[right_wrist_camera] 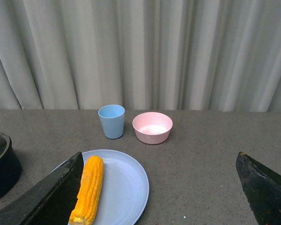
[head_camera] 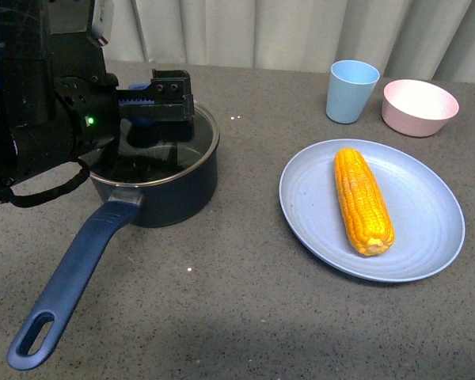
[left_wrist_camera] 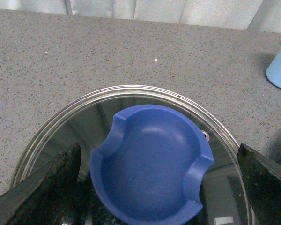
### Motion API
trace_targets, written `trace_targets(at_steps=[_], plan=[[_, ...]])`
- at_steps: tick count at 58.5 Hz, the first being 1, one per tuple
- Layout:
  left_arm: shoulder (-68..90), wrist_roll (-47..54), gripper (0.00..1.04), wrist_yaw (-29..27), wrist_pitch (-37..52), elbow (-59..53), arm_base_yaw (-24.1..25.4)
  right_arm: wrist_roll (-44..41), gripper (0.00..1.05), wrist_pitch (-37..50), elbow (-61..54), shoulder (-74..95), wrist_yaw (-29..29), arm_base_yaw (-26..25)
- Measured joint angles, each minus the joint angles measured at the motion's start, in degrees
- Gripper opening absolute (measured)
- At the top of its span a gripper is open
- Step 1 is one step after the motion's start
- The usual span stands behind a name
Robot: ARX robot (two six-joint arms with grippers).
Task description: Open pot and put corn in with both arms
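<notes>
You see a glossy glass lid (left_wrist_camera: 131,108) with matt plastic knob (left_wrist_camera: 152,161); the table (head_camera: 245,317) looks rough, speckled.

Left arm (head_camera: 55,119) fills the front view's upper left, left gripper (head_camera: 162,101) pointing right, jaws wide apart; right gripper (right_wrist_camera: 159,187) likewise gaping, fingers (right_wrist_camera: 267,187) in the lower corners

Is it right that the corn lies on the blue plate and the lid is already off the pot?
Not quite. The corn does lie on the blue plate, but the lid is on the pot, with the left gripper open around its knob. The front view shows it.
</notes>
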Motion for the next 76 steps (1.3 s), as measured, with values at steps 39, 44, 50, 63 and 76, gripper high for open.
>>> trace_targets(at_steps=[39,44,50,63,76], plan=[[-1.44,0.0,0.63,1.49,-0.83,1.05,0.5,0.0,0.95,0.0,0.0,0.0,0.0,0.0],[-4.31,-0.17,0.63,1.53,-0.85,0.83,1.22,0.0,0.95,0.0,0.0,0.0,0.0,0.0],[-6.93,-0.17,0.63,2.01,-0.57,0.61,3.37,0.0,0.95,0.0,0.0,0.0,0.0,0.0],[-6.95,0.76,0.63,3.93,0.87,-2.12,13.6,0.0,0.95,0.0,0.0,0.0,0.0,0.0],[-4.83,2.05,0.63,6.34,3.56,-2.58,23.52,0.0,0.95,0.0,0.0,0.0,0.0,0.0]])
